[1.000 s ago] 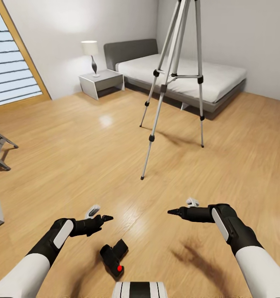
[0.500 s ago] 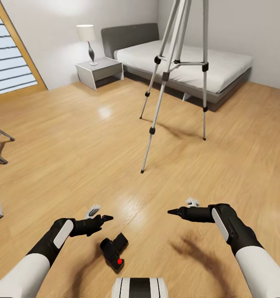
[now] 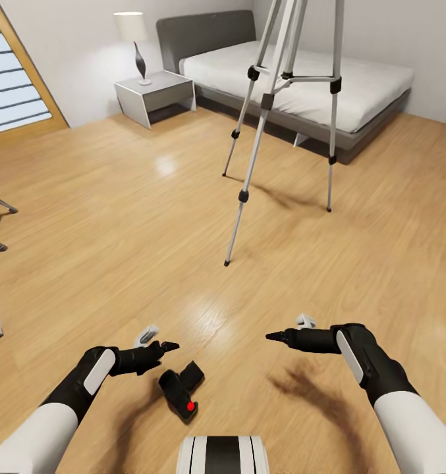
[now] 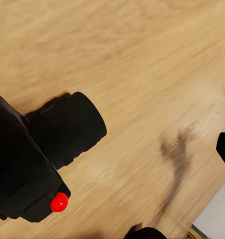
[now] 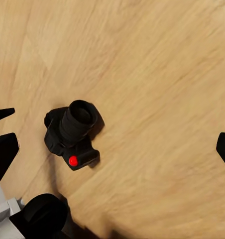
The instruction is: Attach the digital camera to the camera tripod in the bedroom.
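The camera (image 3: 180, 393) lies on the wood floor (image 3: 117, 217) at the bottom centre of the head view, just ahead of the robot's base, its red button (image 3: 190, 406) facing up and its lens barrel pointing toward the upper right of the frame. The left gripper (image 3: 162, 347) hovers just above and to the left of it, holding nothing; how far its fingers are spread cannot be told from these views. The right gripper (image 3: 275, 337) hangs well to the right of the camera, fingers wide apart and empty, their black tips at opposite edges of the right wrist view. The tripod (image 3: 275, 125) stands in the upper middle of the frame, three silver legs splayed on the floor, its head cut off by the top edge. Behind it sits the grey bed (image 3: 315, 85), with a white nightstand (image 3: 155, 95) and lamp (image 3: 136, 46) at the upper left.
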Available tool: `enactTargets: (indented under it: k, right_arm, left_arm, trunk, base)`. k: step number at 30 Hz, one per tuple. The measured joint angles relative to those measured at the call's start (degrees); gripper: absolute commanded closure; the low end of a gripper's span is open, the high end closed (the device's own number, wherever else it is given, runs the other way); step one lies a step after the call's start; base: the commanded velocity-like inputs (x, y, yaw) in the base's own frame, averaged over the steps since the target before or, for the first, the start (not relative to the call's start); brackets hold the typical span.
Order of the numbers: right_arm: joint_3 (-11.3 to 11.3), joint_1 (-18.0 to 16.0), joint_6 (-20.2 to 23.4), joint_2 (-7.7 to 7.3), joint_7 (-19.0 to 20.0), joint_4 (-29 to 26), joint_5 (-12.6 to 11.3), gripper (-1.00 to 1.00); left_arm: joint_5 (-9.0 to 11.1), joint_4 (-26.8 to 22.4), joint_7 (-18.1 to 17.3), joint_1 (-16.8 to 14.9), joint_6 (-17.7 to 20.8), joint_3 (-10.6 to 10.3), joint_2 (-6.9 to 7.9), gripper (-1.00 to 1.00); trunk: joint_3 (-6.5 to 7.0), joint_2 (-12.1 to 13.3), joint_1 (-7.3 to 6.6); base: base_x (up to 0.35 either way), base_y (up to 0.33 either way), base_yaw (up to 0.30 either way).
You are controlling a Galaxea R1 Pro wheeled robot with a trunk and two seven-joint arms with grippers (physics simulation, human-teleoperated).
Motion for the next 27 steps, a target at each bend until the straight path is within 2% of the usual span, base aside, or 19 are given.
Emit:
enactTargets:
  k: [6, 13, 27]
  right_arm:
    - [-0.04, 0.00, -0.11, 0.26, -0.03, -0.29, 0.16, -1.00]
    - [0.00, 0.00, -0.12, 0.44, -0.02, 0.06, 0.18, -1.00]
    - [0.01, 0.00, -0.12, 0.43, 0.02, -0.01, 0.18, -1.00]
  left_arm:
    - [-0.14, -1.93, -0.12, 0.00, -0.26, 0.16, 0.31, -1.00]
    - [-0.24, -4.18, -0.08, 0.00, -0.66, 0.09, 1.75, -1.00]
    - [-0.25, -6.39, -0.08, 0.01, -0.61, -0.01, 2.38, -1.00]
  trunk:
    - [0.00, 0.00, 0.00]
    - [0.00, 0.00, 0.00]
    - [0.00, 0.00, 0.00]
  base:
    - [0.000, 0.000, 0.000]
    - [0.000, 0.000, 0.000]
    - [0.000, 0.000, 0.000]
